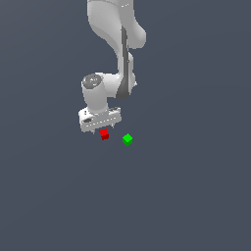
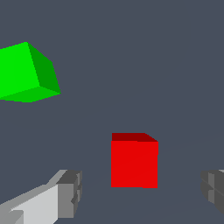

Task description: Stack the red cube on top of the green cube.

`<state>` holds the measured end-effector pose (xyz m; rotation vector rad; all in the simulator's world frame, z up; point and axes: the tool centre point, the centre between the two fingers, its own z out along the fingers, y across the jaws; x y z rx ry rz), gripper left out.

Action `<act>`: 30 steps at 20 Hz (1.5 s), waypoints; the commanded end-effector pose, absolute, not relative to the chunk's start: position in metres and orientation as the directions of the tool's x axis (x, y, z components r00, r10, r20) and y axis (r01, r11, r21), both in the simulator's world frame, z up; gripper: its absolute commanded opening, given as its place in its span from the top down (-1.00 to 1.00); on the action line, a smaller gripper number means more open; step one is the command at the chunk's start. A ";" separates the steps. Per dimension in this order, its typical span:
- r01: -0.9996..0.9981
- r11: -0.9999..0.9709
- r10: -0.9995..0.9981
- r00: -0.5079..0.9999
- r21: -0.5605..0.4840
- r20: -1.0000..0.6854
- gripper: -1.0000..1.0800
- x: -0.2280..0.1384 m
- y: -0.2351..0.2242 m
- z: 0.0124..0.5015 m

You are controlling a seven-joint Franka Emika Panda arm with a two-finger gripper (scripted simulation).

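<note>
So far nothing is stacked: the red cube (image 1: 104, 134) is sitting on the grey floor (image 1: 186, 196), near the green cube (image 1: 127, 139) but not touching it, on the exterior view's left of it. The gripper (image 1: 104, 130) is hovering right over the red cube, fingers (image 2: 65, 194) standing apart on either side of it without gripping. Closing, lifting, carrying across and setting down on green are all remaining, as I judge it.
</note>
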<state>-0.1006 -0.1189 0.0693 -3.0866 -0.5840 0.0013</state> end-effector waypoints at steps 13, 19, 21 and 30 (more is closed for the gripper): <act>0.365 -0.931 0.365 0.931 0.000 0.000 -0.92 -0.101 -0.118 0.037; 0.365 -0.931 0.365 0.931 0.000 0.000 -0.92 -0.100 -0.118 0.021; 0.365 -0.931 0.365 0.931 0.000 0.000 -0.92 -0.100 -0.118 0.020; 0.365 -0.931 0.365 0.931 0.000 0.000 1.00 -0.100 -0.118 0.020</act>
